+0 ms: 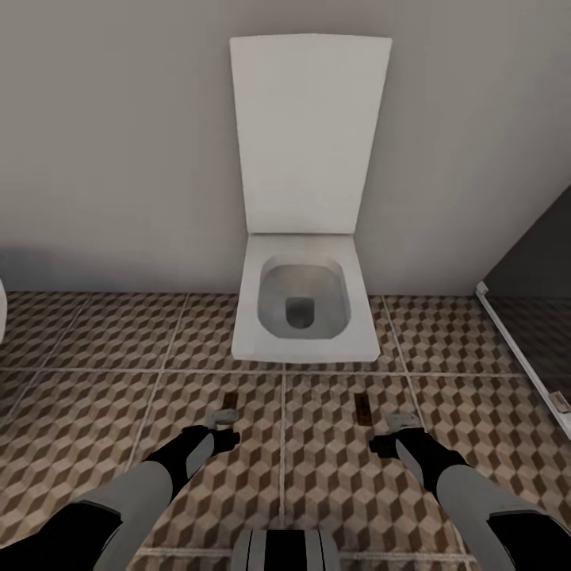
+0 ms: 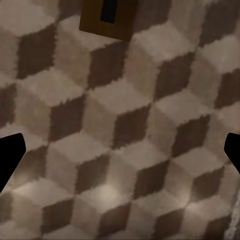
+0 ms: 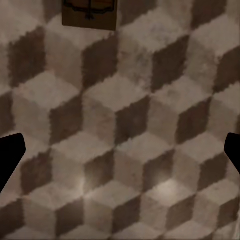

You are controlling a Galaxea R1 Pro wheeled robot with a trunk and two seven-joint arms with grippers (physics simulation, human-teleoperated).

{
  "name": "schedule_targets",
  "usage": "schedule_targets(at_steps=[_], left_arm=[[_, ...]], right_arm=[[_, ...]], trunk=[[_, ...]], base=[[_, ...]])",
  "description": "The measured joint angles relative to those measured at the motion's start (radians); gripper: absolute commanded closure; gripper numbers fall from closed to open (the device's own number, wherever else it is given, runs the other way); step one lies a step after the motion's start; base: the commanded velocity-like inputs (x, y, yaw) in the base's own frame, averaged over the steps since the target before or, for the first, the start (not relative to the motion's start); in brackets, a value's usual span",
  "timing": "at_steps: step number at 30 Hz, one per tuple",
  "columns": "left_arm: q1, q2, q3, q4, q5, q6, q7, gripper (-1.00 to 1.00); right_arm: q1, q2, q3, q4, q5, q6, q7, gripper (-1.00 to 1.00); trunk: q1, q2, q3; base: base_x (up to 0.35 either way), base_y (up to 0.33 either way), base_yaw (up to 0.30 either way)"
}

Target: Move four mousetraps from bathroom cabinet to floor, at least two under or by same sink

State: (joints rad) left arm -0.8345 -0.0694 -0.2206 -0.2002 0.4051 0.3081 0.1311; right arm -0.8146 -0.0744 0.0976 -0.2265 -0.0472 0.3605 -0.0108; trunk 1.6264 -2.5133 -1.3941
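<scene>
Two small flat rectangular brown wooden mousetraps lie on the bathroom floor (image 1: pixel 119 412), whose large square tiles carry a brown, beige and white cube pattern with light grout lines. The left mousetrap (image 1: pixel 231 400) rests just ahead of the left pincer (image 1: pixel 220 427); in the left wrist view it (image 2: pixel 109 17) shows a dark central metal part. The right mousetrap (image 1: pixel 364 408) lies just ahead of the right pincer (image 1: pixel 394 429); in the right wrist view it (image 3: pixel 90 12) shows thin dark spring wires. Both pincers are released, fingertips spread wide, grasping nothing. A white rectangular wall-hung toilet (image 1: pixel 305 313), lid raised, stands beyond both mousetraps.
</scene>
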Motion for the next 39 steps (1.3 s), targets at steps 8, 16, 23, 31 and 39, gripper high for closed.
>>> schedule_targets(at_steps=[8, 16, 23, 31, 39], left_arm=[[0.0, 0.0, 0.0, 0.001, 0.0, 0.0, 0.0, -1.0], [0.0, 0.0, 0.0, 0.001, 0.0, 0.0, 0.0, -1.0], [0.0, 0.001, 0.0, 0.001, 0.001, 0.0, 0.0, -1.0], [0.0, -0.001, 0.0, 0.0, 0.002, 0.002, -0.001, -1.0], [0.0, -0.003, 0.0, 0.0, 0.001, 0.01, 0.002, -1.0]], right_arm=[[0.0, 0.0, 0.0, 0.0, 0.0, 0.0, 0.0, -1.0], [0.0, 0.001, 0.001, 0.0, 0.0, 0.0, 0.0, -1.0], [0.0, 0.001, 0.001, 0.0, 0.0, 0.0, 0.001, -1.0], [0.0, 0.002, 0.001, 0.0, 0.001, 0.0, 0.001, -1.0], [0.0, 0.003, 0.004, 0.0, 0.001, 0.002, 0.001, -1.0]], trunk=[[0.0, 0.0, 0.0], [0.0, 0.0, 0.0], [0.0, 0.0, 0.0], [0.0, 0.0, 0.0], [-0.003, 0.001, 0.023]], base=[[-0.019, 0.0, 0.0], [-0.005, 0.0, 0.0], [-0.09, 0.0, 0.0], [-0.047, 0.0, 0.0], [-0.011, 0.0, 0.0]])
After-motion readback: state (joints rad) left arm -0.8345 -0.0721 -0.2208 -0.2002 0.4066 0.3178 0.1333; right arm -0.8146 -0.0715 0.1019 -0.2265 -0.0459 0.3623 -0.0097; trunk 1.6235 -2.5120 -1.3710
